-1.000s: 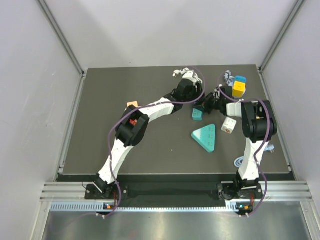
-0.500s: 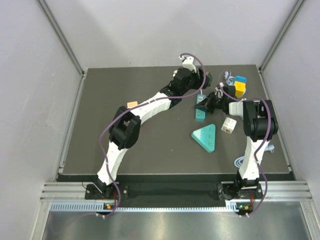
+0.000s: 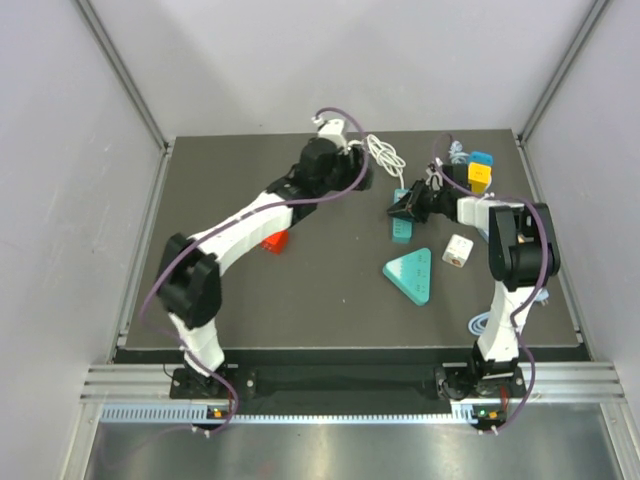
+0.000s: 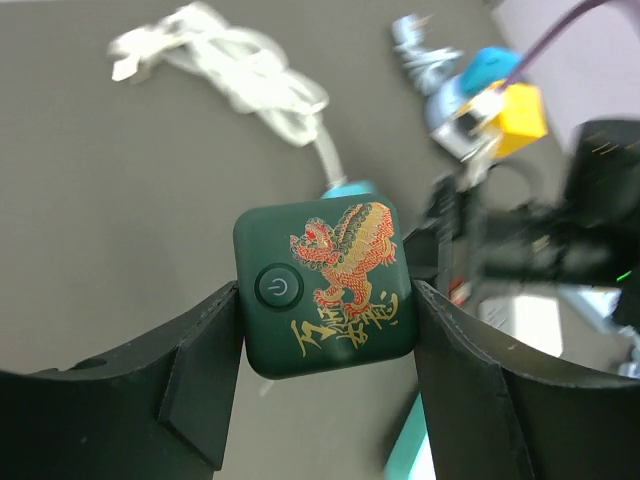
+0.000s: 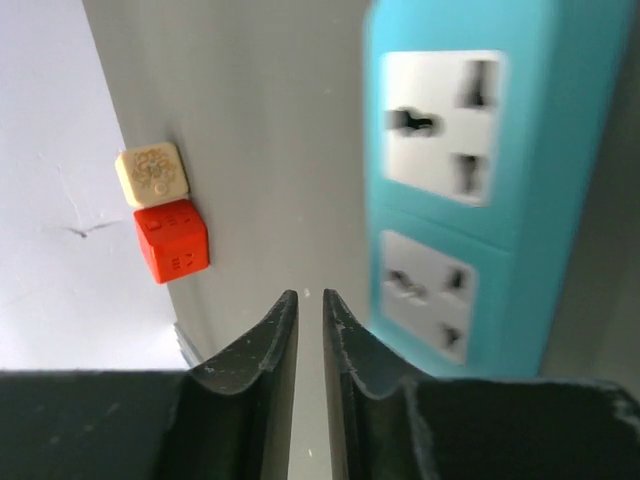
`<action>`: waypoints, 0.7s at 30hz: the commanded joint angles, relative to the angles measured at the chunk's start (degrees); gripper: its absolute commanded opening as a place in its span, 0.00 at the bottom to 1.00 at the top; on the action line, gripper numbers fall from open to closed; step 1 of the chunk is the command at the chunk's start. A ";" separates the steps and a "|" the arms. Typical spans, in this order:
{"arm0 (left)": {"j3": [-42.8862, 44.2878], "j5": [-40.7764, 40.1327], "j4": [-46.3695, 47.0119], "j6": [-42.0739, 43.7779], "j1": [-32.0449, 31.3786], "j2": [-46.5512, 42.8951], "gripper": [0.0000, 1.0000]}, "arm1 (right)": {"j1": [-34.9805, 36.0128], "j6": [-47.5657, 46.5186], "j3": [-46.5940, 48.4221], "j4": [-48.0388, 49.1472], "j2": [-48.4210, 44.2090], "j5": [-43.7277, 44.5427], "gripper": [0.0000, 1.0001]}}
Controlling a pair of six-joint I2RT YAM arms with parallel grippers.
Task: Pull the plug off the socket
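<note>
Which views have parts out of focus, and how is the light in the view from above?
Left wrist view: the green plug is sharp, the white cable behind it blurred. Right wrist view: the blue power strip is soft, the red cube clearer. Top view: even light, no glare on the table.

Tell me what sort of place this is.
Likely a lab robot cell: a dark table walled by grey panels, two arms bolted at its edge, a power strip laid out.

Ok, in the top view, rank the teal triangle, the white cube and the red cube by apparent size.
Teal triangle, clearly largest.
Then white cube and red cube: about alike, and the left arm hides part of the red one, so no ranking between them.
</note>
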 commanded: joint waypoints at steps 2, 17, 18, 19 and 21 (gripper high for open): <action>-8.31 -0.81 -9.65 1.13 4.19 -14.18 0.00 | 2.41 -3.52 4.45 -5.06 -6.32 2.29 0.19; -18.57 -5.83 -41.93 0.00 11.58 -30.01 0.00 | 5.66 -8.35 -0.56 -13.42 -19.33 8.53 0.24; -20.78 -5.13 -41.76 -0.45 11.58 -31.51 0.00 | 5.58 -8.35 -0.73 -13.59 -19.42 8.62 0.24; -23.06 -4.17 -40.37 -1.41 11.50 -34.74 0.00 | 5.58 -8.18 -1.26 -13.25 -19.69 8.63 0.24; -30.01 -3.90 -38.61 -2.73 11.58 -37.84 0.00 | 5.66 -7.65 -2.14 -12.46 -19.86 8.45 0.24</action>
